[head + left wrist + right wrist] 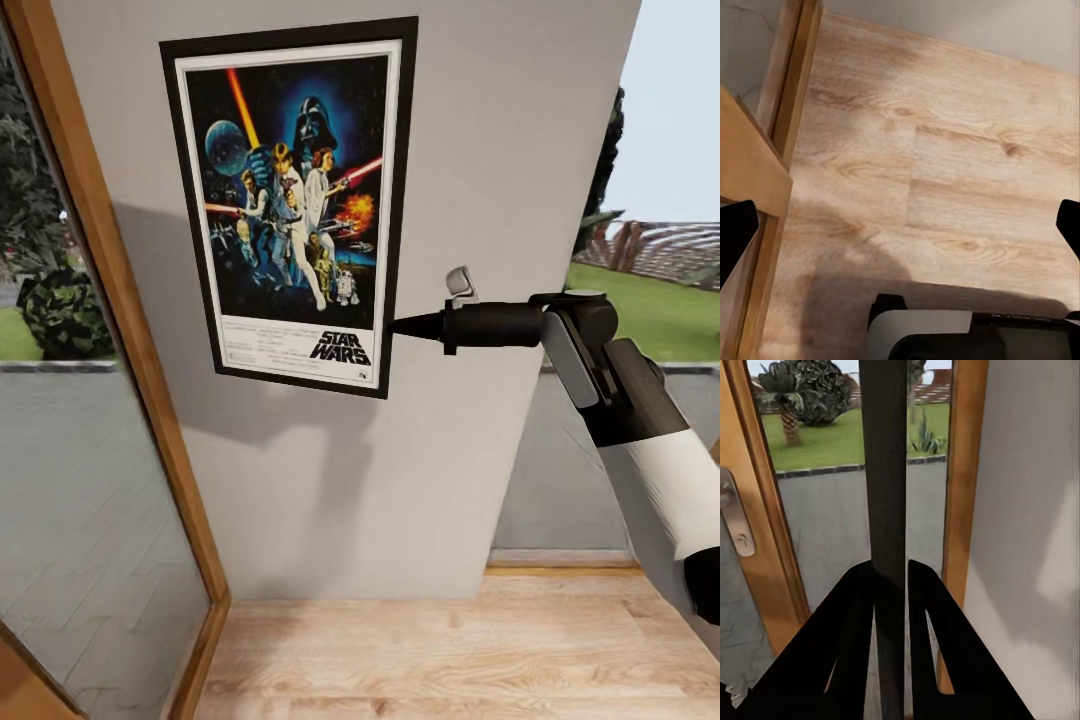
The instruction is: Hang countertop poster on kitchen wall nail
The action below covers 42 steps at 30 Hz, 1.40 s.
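The Star Wars poster [290,205] is held in the air in front of the light grey wall [500,150], upright and slightly tilted. My right gripper [394,325] reaches in from the right and is shut on the poster's lower right frame edge. The right wrist view has that black edge [883,457] running between the two dark fingers [847,637], with my right gripper [891,574] pinching it. My left gripper [902,232] hangs open over the wooden floor, holding nothing. Any wall nail is hidden, and the kitchen countertop is out of view.
A wooden door frame [120,300] with glass panes stands just left of the wall section. Another window [650,300] opens to the right. Light wood flooring [450,650] lies below. The robot's own base [945,334] sits under the left gripper.
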Motion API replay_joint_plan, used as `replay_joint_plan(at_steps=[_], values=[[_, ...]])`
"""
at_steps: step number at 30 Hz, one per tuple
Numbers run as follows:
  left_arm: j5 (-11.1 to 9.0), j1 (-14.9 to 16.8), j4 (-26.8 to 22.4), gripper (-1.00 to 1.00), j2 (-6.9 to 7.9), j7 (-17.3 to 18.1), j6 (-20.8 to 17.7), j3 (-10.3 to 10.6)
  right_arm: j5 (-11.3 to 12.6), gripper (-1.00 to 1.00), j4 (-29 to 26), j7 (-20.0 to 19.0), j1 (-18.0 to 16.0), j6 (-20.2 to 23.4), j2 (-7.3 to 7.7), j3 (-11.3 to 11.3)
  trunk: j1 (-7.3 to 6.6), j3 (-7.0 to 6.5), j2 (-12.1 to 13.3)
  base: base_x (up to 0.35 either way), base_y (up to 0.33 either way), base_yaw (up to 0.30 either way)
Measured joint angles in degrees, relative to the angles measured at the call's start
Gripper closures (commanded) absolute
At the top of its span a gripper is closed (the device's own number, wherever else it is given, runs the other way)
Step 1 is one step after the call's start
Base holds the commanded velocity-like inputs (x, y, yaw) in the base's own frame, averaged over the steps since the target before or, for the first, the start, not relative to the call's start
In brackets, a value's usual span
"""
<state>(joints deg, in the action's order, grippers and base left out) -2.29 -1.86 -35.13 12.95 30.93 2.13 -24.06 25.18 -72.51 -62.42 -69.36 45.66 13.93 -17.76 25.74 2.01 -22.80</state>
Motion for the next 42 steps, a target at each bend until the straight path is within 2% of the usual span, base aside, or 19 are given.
replay_joint_plan(at_steps=[8, 30, 42], values=[[-0.01, 0.00, 0.00, -1.00, 0.01, 0.00, 0.00, 0.02, -0.02, 1.00, -0.02, -0.01, 0.00, -0.01, 0.01, 0.00, -0.02, 0.00, 0.00, 0.234, -0.003, 0.000], [-0.02, 0.00, 0.00, -1.00, 0.06, 0.00, 0.06, -0.06, -0.01, 1.00, -0.09, -0.01, 0.00, -0.01, 0.09, 0.01, 0.00, 0.00, 0.01, 0.098, -0.002, 0.000], [-0.03, 0.00, -0.04, -1.00, 0.06, 0.00, 0.06, -0.23, -0.02, 1.00, -0.18, -0.01, 0.00, -0.01, 0.09, 0.00, 0.00, 0.00, 0.01, 0.047, -0.145, 0.000]])
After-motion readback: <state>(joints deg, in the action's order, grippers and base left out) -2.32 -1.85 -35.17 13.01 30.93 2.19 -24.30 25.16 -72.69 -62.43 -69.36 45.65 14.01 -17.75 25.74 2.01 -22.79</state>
